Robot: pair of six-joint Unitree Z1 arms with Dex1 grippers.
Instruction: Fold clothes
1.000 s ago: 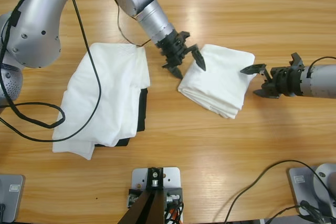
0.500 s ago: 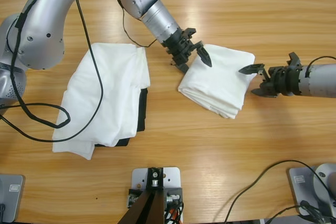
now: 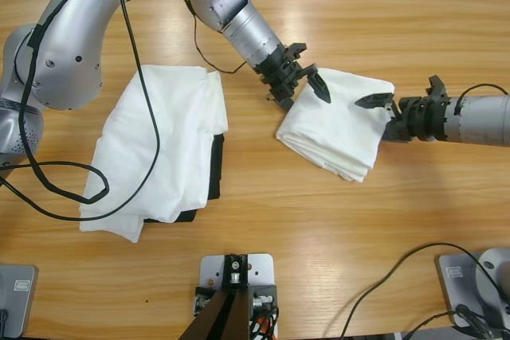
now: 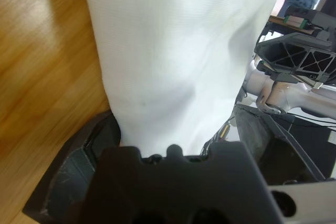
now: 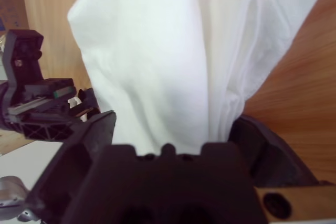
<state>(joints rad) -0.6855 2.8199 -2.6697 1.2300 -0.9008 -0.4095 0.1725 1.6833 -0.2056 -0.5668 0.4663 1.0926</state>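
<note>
Folded white T-shirt [image 3: 335, 121] mid-table, left gripper [image 3: 300, 85] and right gripper [image 3: 382, 109] both spread wide over opposite edges, likely not pinching yet; uneven closing could drag the fold apart.

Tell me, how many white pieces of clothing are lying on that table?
2: a folded white garment in the middle between the left gripper and right gripper, and a looser white garment on the left, lying over a black one. More may be hidden.
</note>
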